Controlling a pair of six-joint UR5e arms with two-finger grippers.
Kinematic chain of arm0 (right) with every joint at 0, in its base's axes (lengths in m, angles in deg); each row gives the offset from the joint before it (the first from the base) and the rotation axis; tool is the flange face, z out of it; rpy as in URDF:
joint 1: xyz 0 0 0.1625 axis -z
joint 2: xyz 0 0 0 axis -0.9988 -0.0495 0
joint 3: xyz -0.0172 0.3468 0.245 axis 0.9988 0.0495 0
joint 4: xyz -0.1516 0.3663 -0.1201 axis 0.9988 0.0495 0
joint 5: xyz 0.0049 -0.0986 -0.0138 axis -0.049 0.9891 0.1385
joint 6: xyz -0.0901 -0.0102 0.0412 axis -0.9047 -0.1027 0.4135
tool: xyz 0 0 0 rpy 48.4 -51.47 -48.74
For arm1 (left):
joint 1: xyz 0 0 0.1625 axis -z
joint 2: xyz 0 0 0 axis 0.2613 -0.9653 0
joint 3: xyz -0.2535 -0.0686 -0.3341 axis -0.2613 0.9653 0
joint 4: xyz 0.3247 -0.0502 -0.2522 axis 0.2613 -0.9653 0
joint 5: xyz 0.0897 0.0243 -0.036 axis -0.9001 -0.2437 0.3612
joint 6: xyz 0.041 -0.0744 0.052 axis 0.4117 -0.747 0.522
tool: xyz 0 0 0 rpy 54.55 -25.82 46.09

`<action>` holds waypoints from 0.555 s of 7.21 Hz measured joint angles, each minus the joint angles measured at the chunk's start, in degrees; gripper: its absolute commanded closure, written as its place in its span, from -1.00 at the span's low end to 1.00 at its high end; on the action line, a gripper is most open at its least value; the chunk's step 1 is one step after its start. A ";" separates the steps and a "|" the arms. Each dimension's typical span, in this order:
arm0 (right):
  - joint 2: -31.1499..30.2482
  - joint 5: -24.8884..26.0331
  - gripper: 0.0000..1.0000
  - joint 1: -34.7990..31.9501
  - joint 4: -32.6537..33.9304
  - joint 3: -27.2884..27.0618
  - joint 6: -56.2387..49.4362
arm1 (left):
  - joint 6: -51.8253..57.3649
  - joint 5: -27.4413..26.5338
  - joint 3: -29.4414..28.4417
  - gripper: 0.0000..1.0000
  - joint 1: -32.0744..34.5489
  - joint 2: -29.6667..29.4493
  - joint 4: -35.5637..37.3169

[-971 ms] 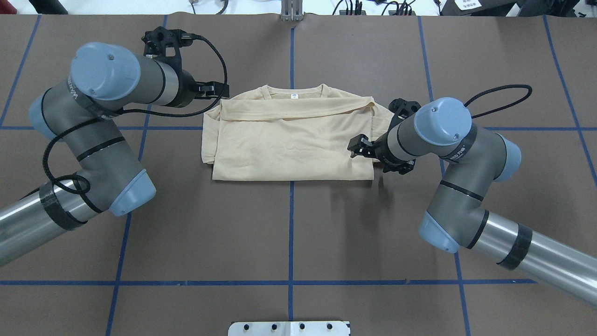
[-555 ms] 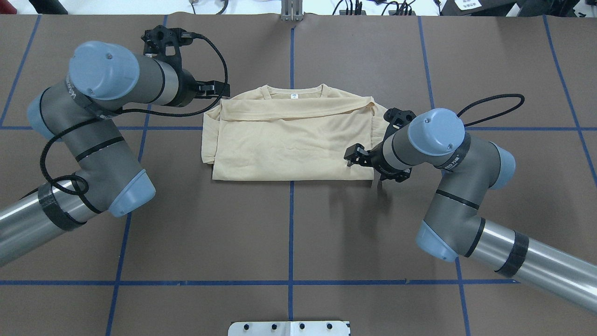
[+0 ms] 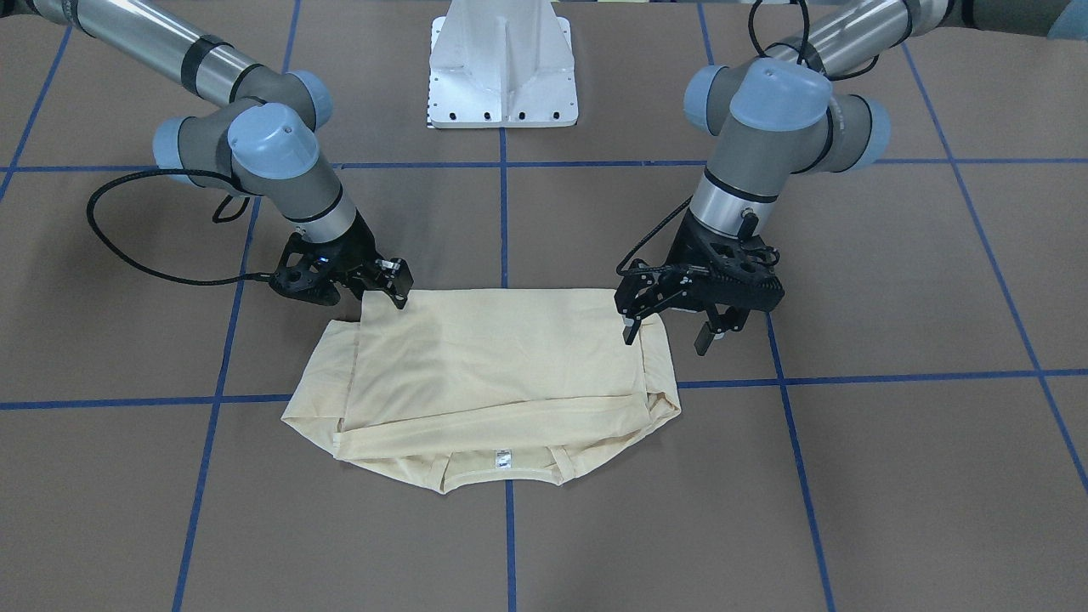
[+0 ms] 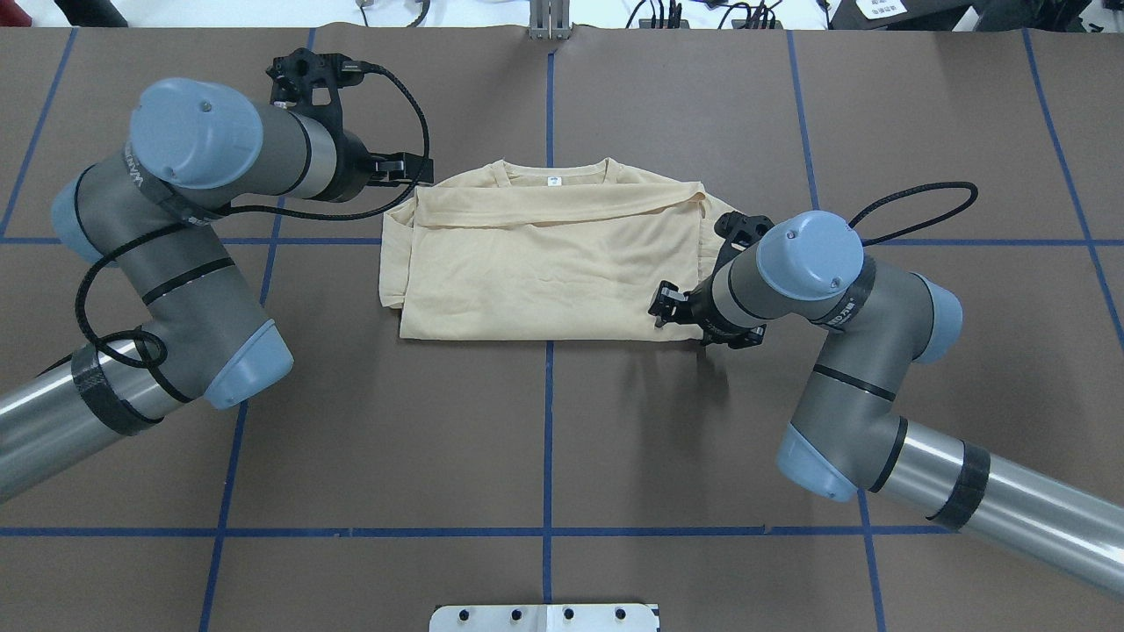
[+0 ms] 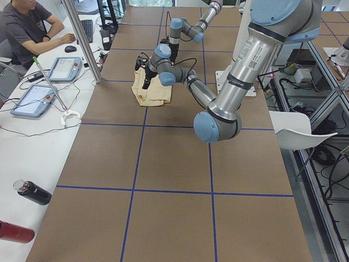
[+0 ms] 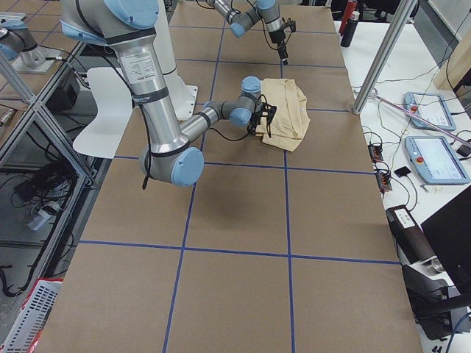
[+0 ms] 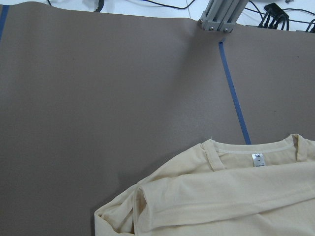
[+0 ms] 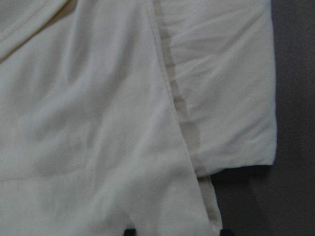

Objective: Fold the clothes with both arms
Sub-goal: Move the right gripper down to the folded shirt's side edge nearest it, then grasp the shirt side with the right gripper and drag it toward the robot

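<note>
The cream T-shirt (image 4: 544, 263) lies folded on the brown table with its plain side up, so the print is hidden. Its white neck label (image 4: 553, 182) is at the far edge, and the lower body is folded up across the chest. The shirt also shows in the front view (image 3: 493, 374). My left gripper (image 3: 667, 333) is open and empty, raised beside the shirt's far-left shoulder (image 4: 420, 171). My right gripper (image 4: 663, 309) is low over the near-right corner (image 3: 393, 289). In the right wrist view its fingertips (image 8: 221, 232) stand apart with cloth between them.
The white pedestal base (image 3: 503, 68) stands at the robot's side of the table. Blue tape lines (image 4: 549, 439) cross the brown surface. A metal post (image 4: 549, 22) stands at the far edge. An operator (image 5: 27, 27), tablets and bottles are beside the table.
My right gripper has moved toward the robot and down, from the shirt's right edge to its near-right corner. The left arm has barely moved. The shirt has not shifted.
</note>
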State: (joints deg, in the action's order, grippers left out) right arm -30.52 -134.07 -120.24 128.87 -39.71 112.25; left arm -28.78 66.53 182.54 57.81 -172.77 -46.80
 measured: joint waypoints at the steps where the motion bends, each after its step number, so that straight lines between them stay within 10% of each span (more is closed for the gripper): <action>1: 0.02 -0.21 1.00 0.03 0.16 -0.25 -0.03 | 0.00 -0.02 -0.08 -1.00 -0.01 0.03 0.00; 4: -0.10 -1.25 1.00 -0.04 0.29 -0.55 -0.11 | 0.00 -0.03 -0.17 -1.00 -0.09 0.01 0.00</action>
State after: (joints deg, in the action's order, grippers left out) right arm -30.63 -135.32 -120.29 129.15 -40.26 112.14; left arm -28.78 66.50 182.37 57.72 -172.76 -46.80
